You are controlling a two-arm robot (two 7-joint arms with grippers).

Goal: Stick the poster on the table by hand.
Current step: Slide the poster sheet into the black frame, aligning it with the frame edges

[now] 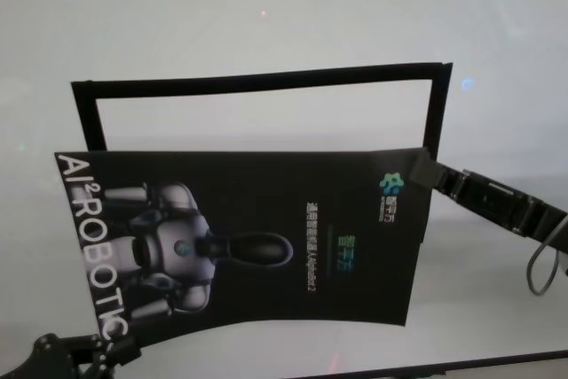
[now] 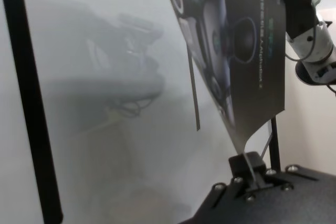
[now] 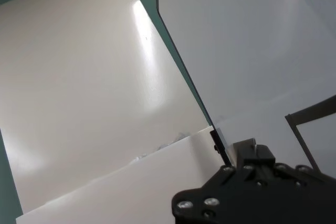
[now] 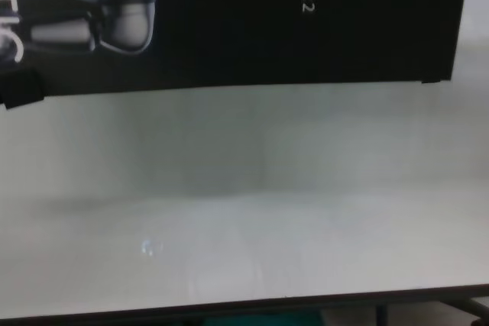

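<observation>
Between the two grippers hangs the large black rectangular poster (image 1: 257, 237) with its silver-white robot figure and white lettering, held clear of the wide plain white worktop (image 4: 252, 227). The right gripper (image 1: 429, 173) has its jaws clenched on the sheet's far right corner; the left gripper (image 2: 251, 167) pinches the near left corner, jaws closed on the paper's edge. From those two corners the poster's long axis runs left to right across the robot's front, and the sheet sags and bows between them, its near edge floating above the bare worktop in the chest view. Beyond it, flat on the worktop, lies a frame of narrow black strips (image 1: 266, 82), its far and side bars showing, its lower part hidden by the sheet. The poster sits nearer the robot than that outline and skewed against it, so the move probably turns on carrying it away from the robot and squaring it over the frame before lowering.
</observation>
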